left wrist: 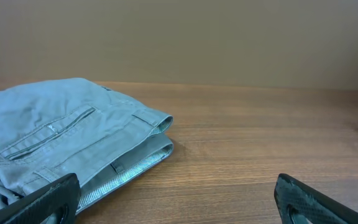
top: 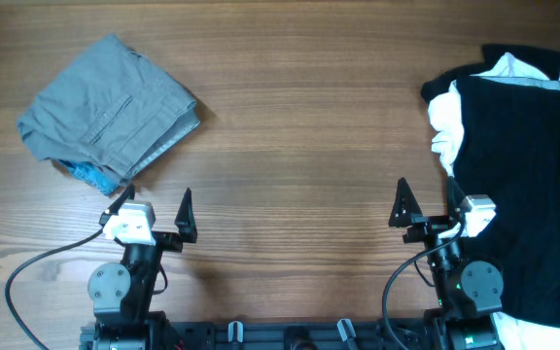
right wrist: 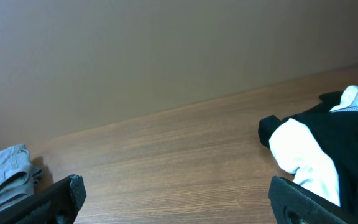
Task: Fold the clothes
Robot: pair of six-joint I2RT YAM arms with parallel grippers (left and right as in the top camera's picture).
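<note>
Soft, light, floppy, these grey shorts (top: 110,107); I'd pinch the waistband edge or a hem corner. They lie doubled over at the table's (top: 299,126) far left, stitched pocket up, light-blue piece (top: 93,175) peeking out underneath. Black garment (top: 528,175) and white one (top: 445,126) heaped far right. Left tool (top: 157,196) and right tool (top: 426,190) both gape wide, holding nothing

No text, number or brand mark can be read in any view — the grey shorts (top: 110,107), the black garment (top: 523,175) and the white piece (top: 445,146) show plain cloth only. The light-blue piece (top: 90,175) under the shorts carries darker flecks — too small to tell whether they are pattern or lettering.
</note>
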